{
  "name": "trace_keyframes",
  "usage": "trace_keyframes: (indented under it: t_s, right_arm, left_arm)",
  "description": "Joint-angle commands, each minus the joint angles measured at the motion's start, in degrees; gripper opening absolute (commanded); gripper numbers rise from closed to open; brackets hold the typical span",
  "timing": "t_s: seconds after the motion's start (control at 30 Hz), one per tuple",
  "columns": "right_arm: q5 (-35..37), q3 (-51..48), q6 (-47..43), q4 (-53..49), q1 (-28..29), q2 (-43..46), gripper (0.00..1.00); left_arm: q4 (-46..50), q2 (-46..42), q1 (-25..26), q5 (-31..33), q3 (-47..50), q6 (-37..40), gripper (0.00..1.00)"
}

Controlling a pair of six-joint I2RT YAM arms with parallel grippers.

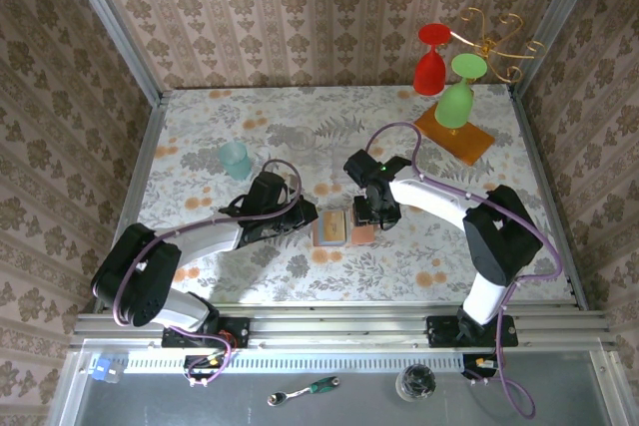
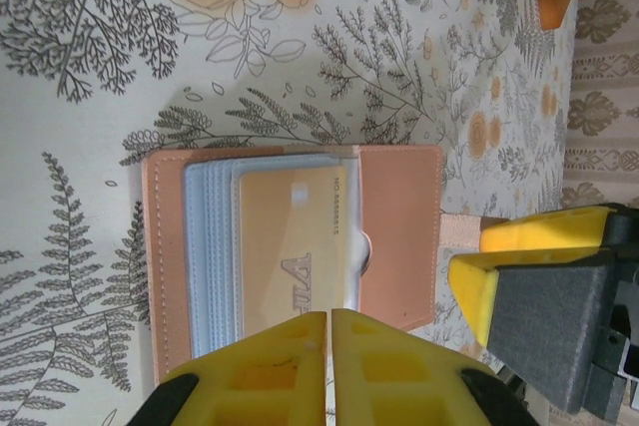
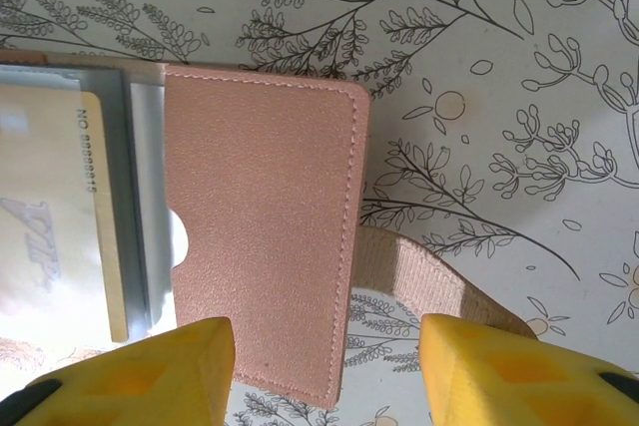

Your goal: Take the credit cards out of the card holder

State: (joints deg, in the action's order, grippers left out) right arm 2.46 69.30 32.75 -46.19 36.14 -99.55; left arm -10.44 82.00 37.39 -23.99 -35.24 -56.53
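The left jaws are nearly closed with a small gap between them. They are held above the near edge of the opened card holder (image 2: 399, 236). Just ahead of them the orange-tan card (image 2: 300, 246) is seen tucked in its pocket, not yet drawn out. The right jaws are held apart, with the holder's flap edge and strap (image 3: 419, 276) lying between them, probably in readiness for a hold there.
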Motion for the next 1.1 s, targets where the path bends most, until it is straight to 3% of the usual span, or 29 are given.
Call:
trace_keyframes:
  t_s: [0.0, 0.33, 1.07]
  right_arm:
    - [1.8, -1.2, -0.9, 0.6, -0.7, -2.1, 0.55]
    - [1.5, -2.8, -2.1, 3.4, -2.6, -4.9, 0.64]
    - [-2.5, -6.5, -2.8, 5.7, -4.0, -6.9, 0.62]
  left_arm:
    - [1.3, -2.5, 0.7, 1.4, 1.1, 0.0, 0.12]
    - [1.8, -4.2, 1.4, 3.9, 2.4, -0.5, 0.11]
    - [-4.3, 5.5, 1.9, 3.0, -1.1, -2.2, 0.11]
